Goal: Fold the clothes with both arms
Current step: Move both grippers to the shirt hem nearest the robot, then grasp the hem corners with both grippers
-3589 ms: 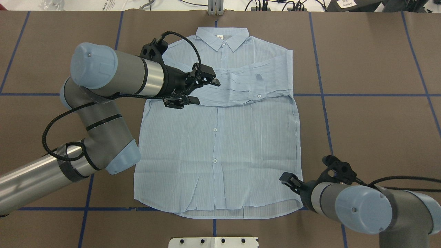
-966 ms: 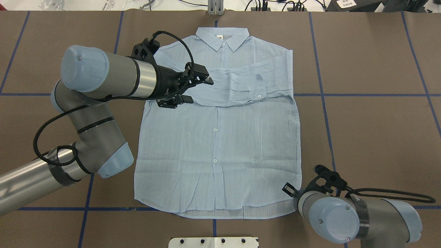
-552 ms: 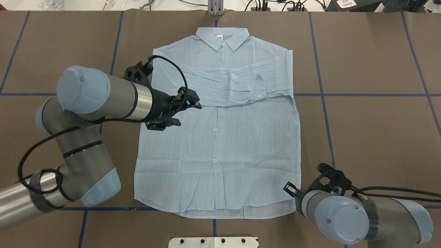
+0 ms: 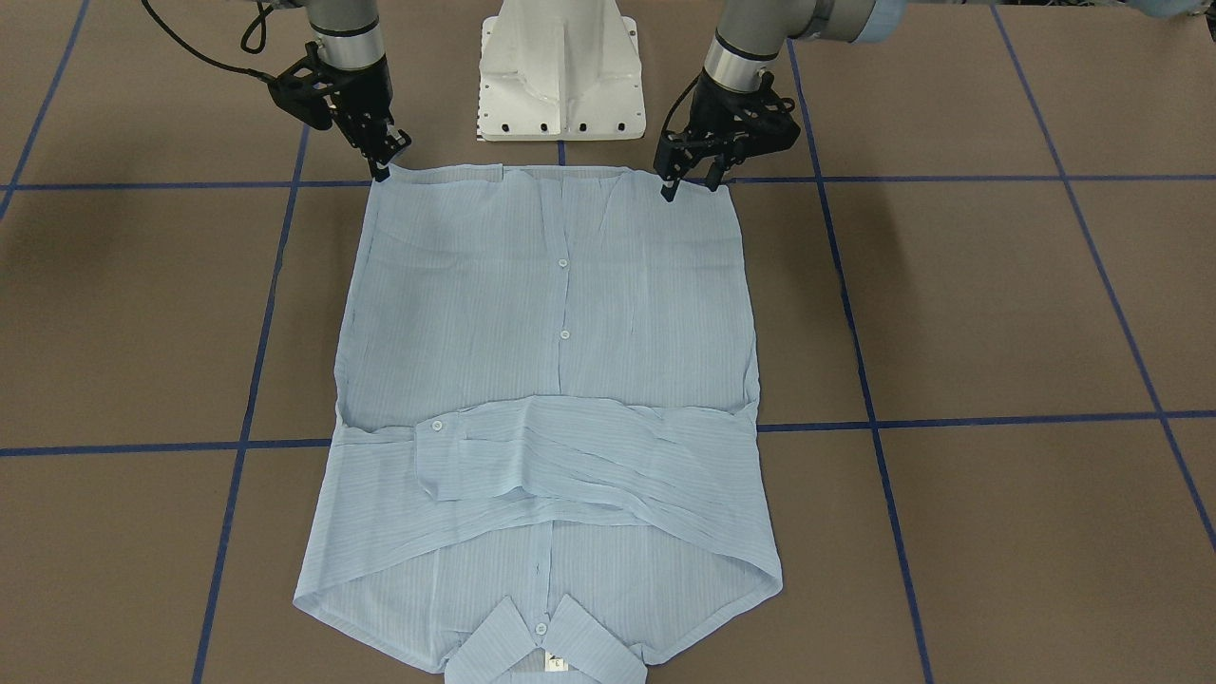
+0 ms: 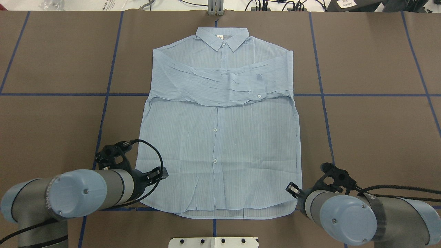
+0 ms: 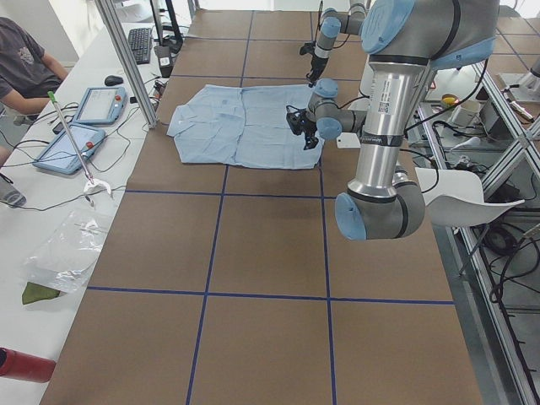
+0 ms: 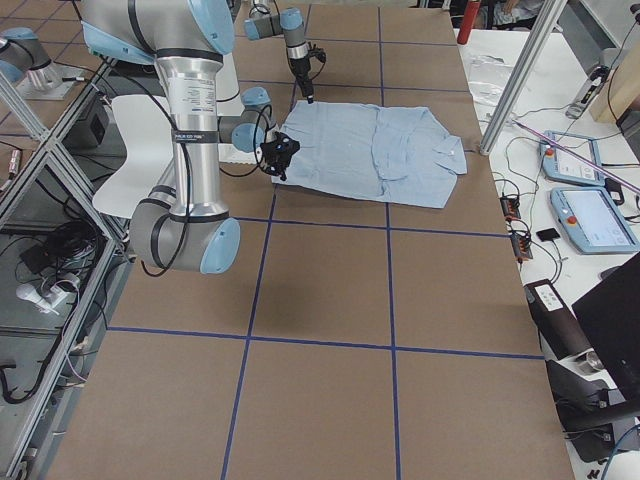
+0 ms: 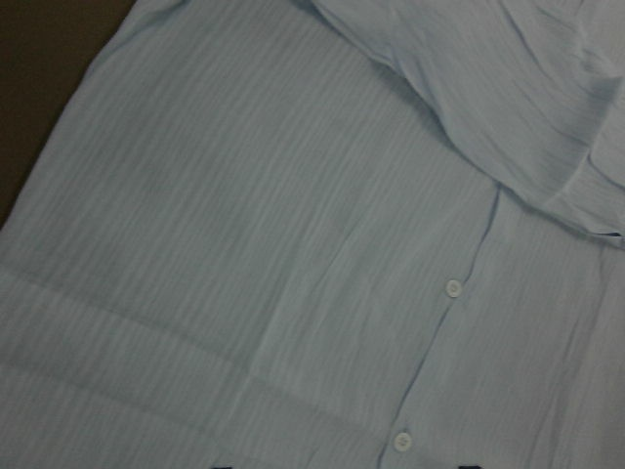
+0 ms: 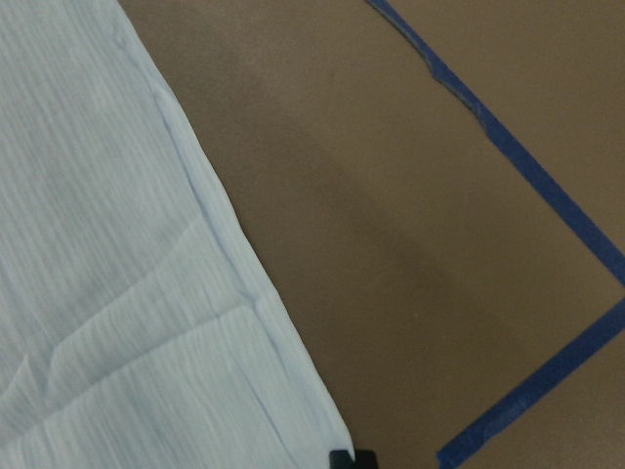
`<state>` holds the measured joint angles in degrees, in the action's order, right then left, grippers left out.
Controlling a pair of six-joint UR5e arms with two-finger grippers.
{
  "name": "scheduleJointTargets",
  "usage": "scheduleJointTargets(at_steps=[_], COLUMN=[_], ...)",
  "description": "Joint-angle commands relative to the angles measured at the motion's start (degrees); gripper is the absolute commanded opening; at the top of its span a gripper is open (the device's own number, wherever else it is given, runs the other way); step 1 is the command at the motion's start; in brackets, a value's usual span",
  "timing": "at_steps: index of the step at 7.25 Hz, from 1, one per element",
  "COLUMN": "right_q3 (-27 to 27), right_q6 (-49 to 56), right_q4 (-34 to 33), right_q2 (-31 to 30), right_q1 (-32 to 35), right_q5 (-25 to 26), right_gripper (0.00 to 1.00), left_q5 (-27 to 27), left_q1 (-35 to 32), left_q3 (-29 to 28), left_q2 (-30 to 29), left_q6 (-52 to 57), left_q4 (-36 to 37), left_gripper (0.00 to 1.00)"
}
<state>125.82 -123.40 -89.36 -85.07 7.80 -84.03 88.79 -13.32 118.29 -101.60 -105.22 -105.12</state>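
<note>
Left gripper (image 4: 692,182): jaws spread and empty, poised over the near left end of the hem of the shirt (image 5: 220,148), slightly inboard of the corner. The tips do not touch the cloth. Likely fault: the cloth is thin and lies in two layers, so a shallow pinch may take the top layer only, leaving the back panel on the table (image 5: 361,137) when the hem is raised. The shirt lies flat, buttoned side up, collar (image 5: 222,36) far, hem near, and both sleeves (image 5: 220,86) are folded across the chest. These loose sleeves may slide or open if the hem is carried over them quickly or unevenly. Right gripper (image 4: 383,161): at the near right hem corner, closed. Its wrist view shows mostly bare table, so it sits at the extreme edge and may miss or lose the corner. Unequal grips would skew the fold. The table is covered in matt brown sheet, marked with blue tape (image 5: 361,94) in a grid. Past the far edge stand a white bench with tablets (image 6: 103,103), an aluminium post (image 6: 126,63) and a seated person (image 6: 25,63).
</note>
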Motion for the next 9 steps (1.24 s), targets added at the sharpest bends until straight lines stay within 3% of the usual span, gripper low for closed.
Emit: scheduleJointTargets(at_steps=[1,3,7,9], right_q3=[0.0,0.0,0.0,0.0], right_q6=[0.0,0.0,0.0,0.0], right_q4=[0.0,0.0,0.0,0.0], right_q2=[0.0,-0.1,0.0,0.1], right_q1=[0.1,0.3,0.4,0.5], right_q5=[0.0,0.0,0.0,0.0], right_gripper=[0.0,0.0,0.0,0.0], left_q5=[-1.3,-1.2,-1.3,-1.3], left_q1=[2.4,3.2,3.4,4.3], left_q3=[-0.2,-1.5,-2.1,-1.5], left_q2=[3.1,3.0,3.1,4.7], left_q6=[0.1,-0.6,-0.9,-1.1], left_q4=[0.4,0.4,0.5,1.4], left_gripper=[0.78,0.72,0.43,0.0])
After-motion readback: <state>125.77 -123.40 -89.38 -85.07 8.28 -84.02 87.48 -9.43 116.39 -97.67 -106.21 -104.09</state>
